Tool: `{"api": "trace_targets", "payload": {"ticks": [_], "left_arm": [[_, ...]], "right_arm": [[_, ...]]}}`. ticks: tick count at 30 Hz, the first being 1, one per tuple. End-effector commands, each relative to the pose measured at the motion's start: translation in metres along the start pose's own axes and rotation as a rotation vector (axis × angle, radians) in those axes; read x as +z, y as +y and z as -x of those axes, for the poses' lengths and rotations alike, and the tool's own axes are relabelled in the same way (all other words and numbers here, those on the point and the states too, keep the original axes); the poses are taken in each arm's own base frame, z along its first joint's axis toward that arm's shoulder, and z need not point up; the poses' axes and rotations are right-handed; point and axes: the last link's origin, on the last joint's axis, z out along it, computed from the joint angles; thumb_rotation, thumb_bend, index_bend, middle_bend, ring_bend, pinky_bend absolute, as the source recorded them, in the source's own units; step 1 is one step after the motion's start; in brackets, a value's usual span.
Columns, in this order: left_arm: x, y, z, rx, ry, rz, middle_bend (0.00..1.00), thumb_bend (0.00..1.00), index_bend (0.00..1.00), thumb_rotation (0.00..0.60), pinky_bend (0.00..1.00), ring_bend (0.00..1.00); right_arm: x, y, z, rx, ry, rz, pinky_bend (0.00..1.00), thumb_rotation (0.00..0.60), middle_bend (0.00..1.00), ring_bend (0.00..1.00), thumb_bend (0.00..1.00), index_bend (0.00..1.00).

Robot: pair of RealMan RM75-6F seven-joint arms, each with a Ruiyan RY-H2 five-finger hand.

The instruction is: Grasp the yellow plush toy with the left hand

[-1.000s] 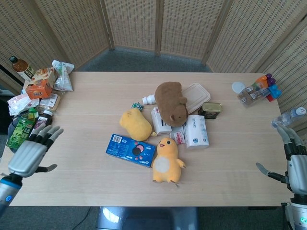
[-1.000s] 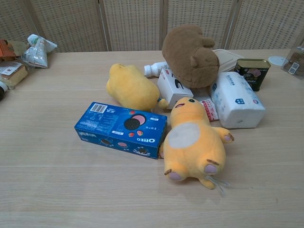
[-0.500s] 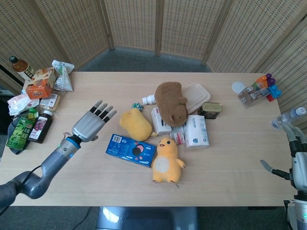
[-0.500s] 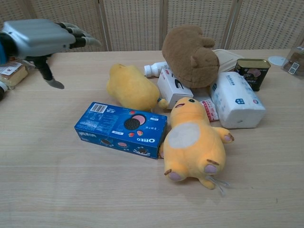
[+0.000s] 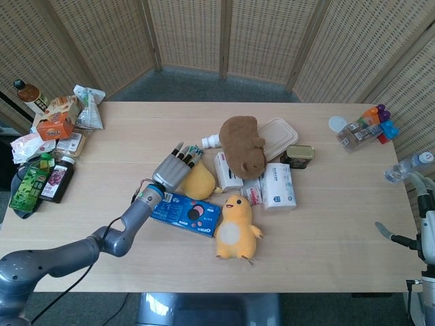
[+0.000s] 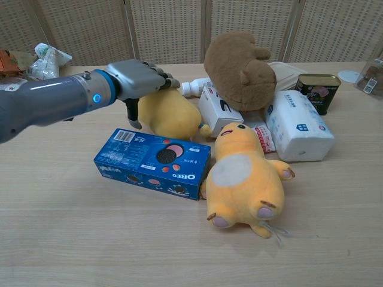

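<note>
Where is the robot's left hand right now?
In both views the left hand sits mid-table, left of centre, over the plain yellow plush toy, just behind the blue Oreo box.

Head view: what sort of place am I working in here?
Probably a lab or test room, not a home: woven folding screens fence in one wooden table strewn with mixed props, such as plush toys, an Oreo box and snack packs.

Right hand [image 5: 423, 224] cut off at head view's right edge, fingers unreadable. Yellow plush toy [image 6: 170, 113] partly covered by left hand [image 6: 134, 81]; contact unclear. Snack pile [image 5: 51, 129] at table's left edge cropped.
</note>
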Motion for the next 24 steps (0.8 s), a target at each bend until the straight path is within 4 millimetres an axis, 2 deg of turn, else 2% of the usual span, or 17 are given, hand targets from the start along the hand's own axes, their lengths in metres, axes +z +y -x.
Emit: {"api": "trace_targets", "payload": {"ticks": [1,2,3,4,5,8,12,18,24], "left_arm": [[0.014,0.018,-0.006,-0.004,0.046,-0.031,0.22,0.02,0.29,0.6,0.2,0.16],[0.015,0.021,-0.006,-0.008,0.058,-0.037,0.43,0.03,0.52,0.6,0.39,0.35],[0.016,0.024,-0.005,-0.017,0.065,-0.039,0.62,0.05,0.69,0.6,0.56,0.52],[0.016,0.027,-0.005,-0.028,0.071,-0.04,0.75,0.06,0.8,0.6,0.67,0.65],[0.016,0.028,-0.005,-0.028,0.079,-0.039,0.8,0.07,0.85,0.6,0.73,0.71],[0.014,0.03,-0.012,-0.038,0.116,-0.031,0.85,0.07,0.87,0.6,0.79,0.78],[0.006,0.023,-0.032,-0.068,0.178,-0.028,0.86,0.07,0.87,0.6,0.8,0.82],[-0.021,0.0,-0.083,-0.098,0.296,-0.046,0.86,0.07,0.87,0.6,0.79,0.82],[-0.057,-0.027,-0.139,-0.084,0.394,-0.085,0.86,0.07,0.87,0.6,0.79,0.81]], "right_arm": [[0.0,0.0,0.0,0.0,0.001,0.0,0.0,0.6,0.0,0.0,0.0,0.0],[0.0,0.0,0.0,0.0,0.002,0.0,0.0,0.6,0.0,0.0,0.0,0.0],[0.0,0.0,-0.001,0.0,0.003,0.0,0.0,0.6,0.0,0.0,0.0,0.0],[0.0,0.001,-0.001,0.002,0.004,0.001,0.0,0.6,0.0,0.0,0.0,0.0],[0.0,0.001,-0.002,0.003,0.005,0.001,0.0,0.6,0.0,0.0,0.0,0.0],[0.0,0.001,-0.002,0.005,0.006,0.001,0.0,0.6,0.0,0.0,0.0,0.0],[-0.001,-0.001,-0.003,0.006,0.006,-0.004,0.0,0.6,0.0,0.0,0.0,0.0],[-0.003,-0.005,-0.002,0.01,0.001,-0.018,0.0,0.6,0.0,0.0,0.0,0.0],[-0.006,-0.01,-0.001,0.018,-0.001,-0.035,0.0,0.6,0.0,0.0,0.0,0.0]]}}
